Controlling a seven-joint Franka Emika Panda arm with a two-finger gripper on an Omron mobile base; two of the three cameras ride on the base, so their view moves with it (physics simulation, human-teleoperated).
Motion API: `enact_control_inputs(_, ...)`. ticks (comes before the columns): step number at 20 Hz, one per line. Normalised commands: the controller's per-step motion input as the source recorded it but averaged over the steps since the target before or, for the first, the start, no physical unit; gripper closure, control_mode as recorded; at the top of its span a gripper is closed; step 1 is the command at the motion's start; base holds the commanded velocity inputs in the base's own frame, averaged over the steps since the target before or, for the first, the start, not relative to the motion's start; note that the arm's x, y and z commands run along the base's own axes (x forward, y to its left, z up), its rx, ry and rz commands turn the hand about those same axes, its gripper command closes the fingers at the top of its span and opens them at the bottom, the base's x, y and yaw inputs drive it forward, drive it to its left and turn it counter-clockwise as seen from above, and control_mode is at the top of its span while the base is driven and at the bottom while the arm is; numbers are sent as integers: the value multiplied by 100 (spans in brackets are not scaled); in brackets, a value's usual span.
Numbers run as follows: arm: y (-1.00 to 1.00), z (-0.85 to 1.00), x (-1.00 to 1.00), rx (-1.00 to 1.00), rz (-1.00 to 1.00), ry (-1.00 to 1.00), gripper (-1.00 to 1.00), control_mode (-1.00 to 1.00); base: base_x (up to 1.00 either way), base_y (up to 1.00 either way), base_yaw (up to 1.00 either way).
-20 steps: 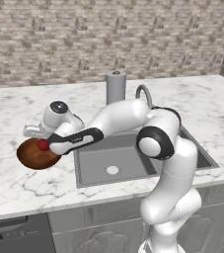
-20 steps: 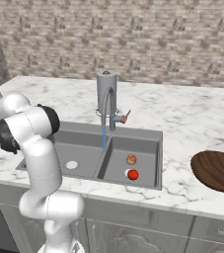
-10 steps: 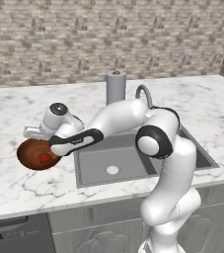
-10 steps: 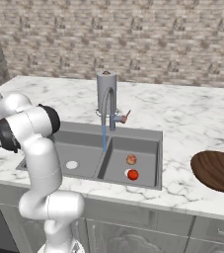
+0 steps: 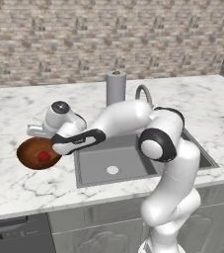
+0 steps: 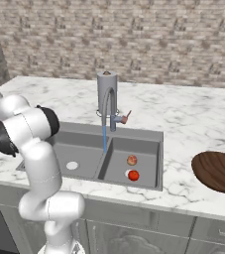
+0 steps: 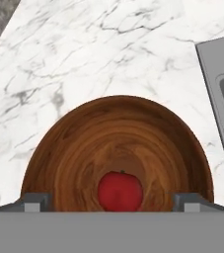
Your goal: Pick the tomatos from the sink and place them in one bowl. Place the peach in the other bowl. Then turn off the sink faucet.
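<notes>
A reddish-brown wooden bowl [image 5: 28, 154] [image 7: 84, 148] sits on the counter left of the sink [image 5: 91, 170]. One tomato [image 5: 43, 156] [image 7: 120, 191] lies in its middle. My gripper [image 5: 39, 137] [image 7: 111, 202] hangs just above that bowl, open. Its fingertips [image 7: 34, 201] stand wide on either side of the tomato without touching it. A second tomato [image 6: 133, 175] and the peach [image 6: 132, 160] lie in the right basin of the sink [image 6: 84, 144]. Water runs from the faucet [image 6: 109, 101]. The other bowl [image 6: 218, 171] stands on the counter right of the sink.
A grey upright cylinder [image 5: 116, 86] [image 6: 106, 84] stands behind the faucet. My arm reaches over the left basin toward the bowl. A stone wall runs along the back of the marble counter [image 5: 15, 111]. Its front edge is close below the bowl.
My gripper has opened and let go of the tomato, which dropped into the left bowl. The arm has hardly moved.
</notes>
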Motion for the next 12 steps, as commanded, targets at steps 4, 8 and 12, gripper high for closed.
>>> enact_control_inputs(4, -74, 28, -19, 0, -2, 0, -100, -100, 0, 0, 0)
enact_control_inputs(8, -77, 35, -33, 1, -1, 0, -100, -100, 0, 0, 0)
enact_control_inputs(12, -75, 41, -41, 4, 0, 0, -100, -100, 0, 0, 0)
